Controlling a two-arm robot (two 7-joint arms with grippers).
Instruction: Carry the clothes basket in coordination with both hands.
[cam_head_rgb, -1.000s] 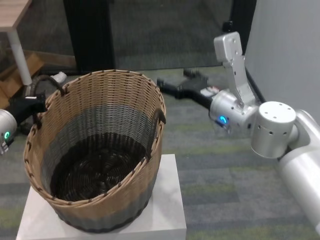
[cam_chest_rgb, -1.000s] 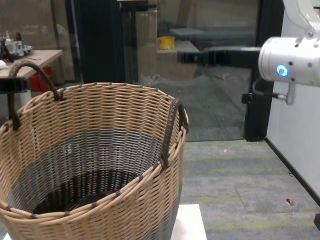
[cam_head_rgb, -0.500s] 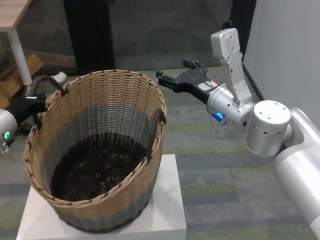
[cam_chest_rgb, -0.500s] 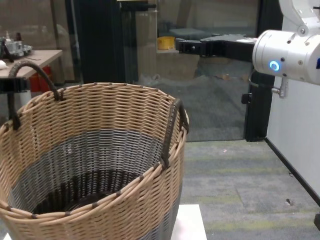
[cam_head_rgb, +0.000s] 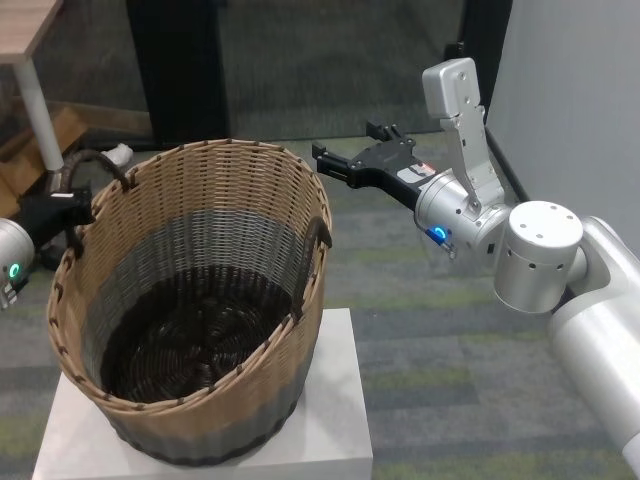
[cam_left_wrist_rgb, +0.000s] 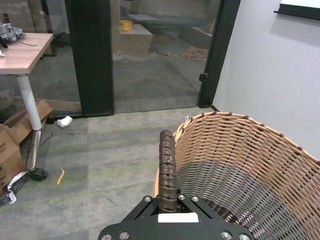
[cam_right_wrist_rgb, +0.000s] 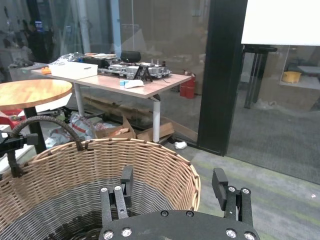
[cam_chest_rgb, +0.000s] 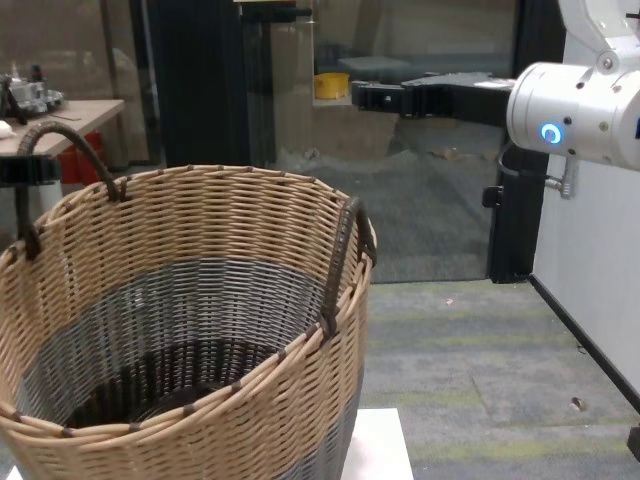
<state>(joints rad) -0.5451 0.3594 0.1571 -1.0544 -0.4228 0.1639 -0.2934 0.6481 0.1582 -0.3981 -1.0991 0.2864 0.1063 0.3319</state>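
The clothes basket (cam_head_rgb: 195, 305) is set on a white counter (cam_head_rgb: 335, 420) above grey carpet (cam_head_rgb: 440, 330). Its left handle (cam_left_wrist_rgb: 167, 170) is clamped in the left hand (cam_head_rgb: 65, 208). The right hand (cam_head_rgb: 350, 160) is held wide beside the far rim.

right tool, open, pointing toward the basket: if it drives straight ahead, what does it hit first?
Probably the clothes basket. In the right wrist view, the open right tool faces the far rim, which shows beyond and between its fingers. In the head view it stands beside the far rim, above the right handle. Depth is uncertain, so it could pass just over.
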